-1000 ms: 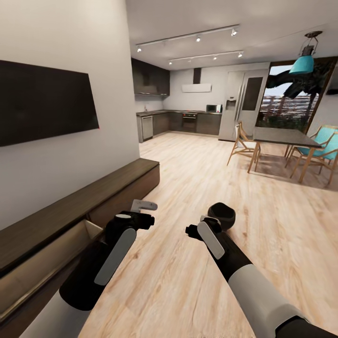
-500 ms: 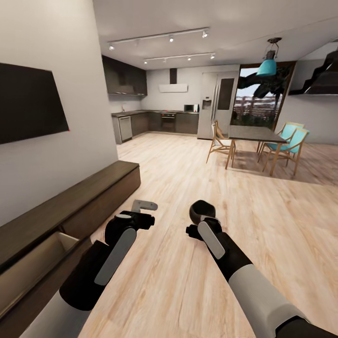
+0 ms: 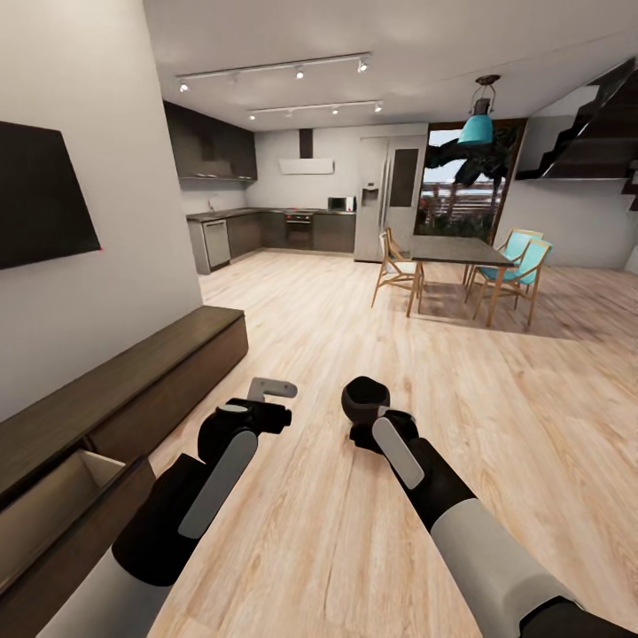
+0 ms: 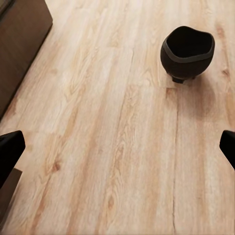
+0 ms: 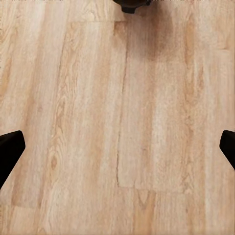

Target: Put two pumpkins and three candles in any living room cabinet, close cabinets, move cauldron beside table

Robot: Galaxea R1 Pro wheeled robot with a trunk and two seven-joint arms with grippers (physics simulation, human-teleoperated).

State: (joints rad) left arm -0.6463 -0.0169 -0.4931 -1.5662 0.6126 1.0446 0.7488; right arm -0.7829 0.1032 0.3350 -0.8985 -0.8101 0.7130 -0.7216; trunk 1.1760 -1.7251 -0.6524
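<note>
Currently we stand on open wood floor [image 3: 372, 549], both arms held forward. The cauldron [image 3: 364, 400], a dark round pot, sits upright on the floor just ahead of the right hand [image 3: 365, 434], which partly overlaps it in the head view; the left hand [image 3: 266, 403] is farther off to its side. We judge the right arm the nearer one for a reach. Both hands are spread and empty in the wrist views. The cabinet [image 3: 159, 363] runs along the wall at left, one drawer [image 3: 53, 496] open. The dining table [image 3: 456, 252] lies well apart, across the room.
</note>
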